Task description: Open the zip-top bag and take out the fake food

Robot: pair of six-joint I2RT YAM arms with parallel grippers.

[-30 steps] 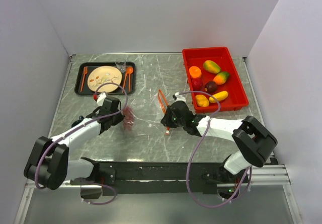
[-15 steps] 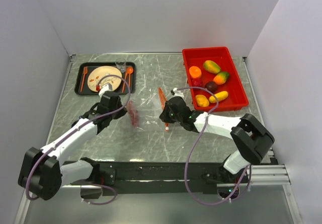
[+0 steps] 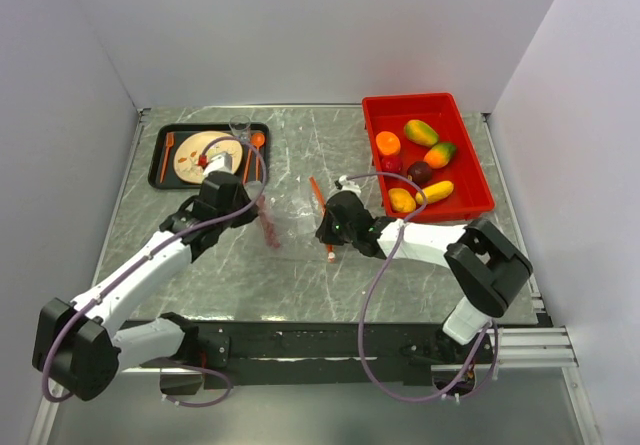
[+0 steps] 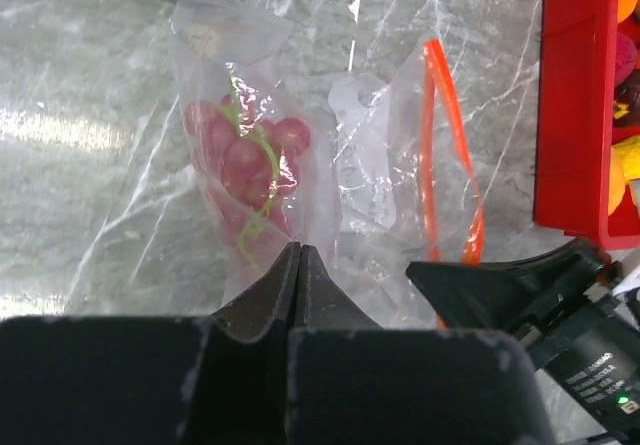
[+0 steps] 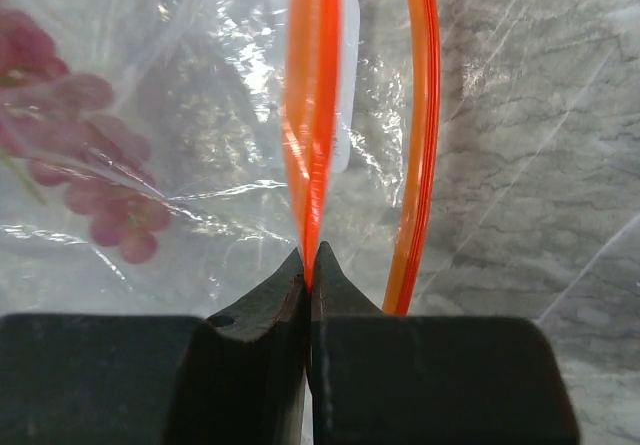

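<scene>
The clear zip-top bag (image 3: 290,208) is held over the table between my grippers, its mouth open, with the orange-red zipper strip (image 3: 319,197) spread in a loop (image 4: 440,135). A bunch of pinkish grapes (image 4: 245,160) sits inside the bag's closed end (image 3: 268,230). My left gripper (image 4: 298,251) is shut on the clear plastic just beside the grapes. My right gripper (image 5: 308,263) is shut on one side of the zipper strip (image 5: 312,125); the other side (image 5: 425,135) hangs free. The grapes show blurred at the left of the right wrist view (image 5: 70,125).
A red bin (image 3: 470,155) at the back right holds several plastic fruits: mangoes (image 3: 421,132), a banana (image 3: 436,192), an orange one (image 3: 388,143), a dark one (image 3: 420,172). A black tray (image 3: 158,160) with a beige plate (image 3: 205,155) and orange cutlery is at the back left.
My left gripper has moved farther back and to the right with the bag's grape end in it. My right gripper has shifted slightly, holding the zipper strip.
</scene>
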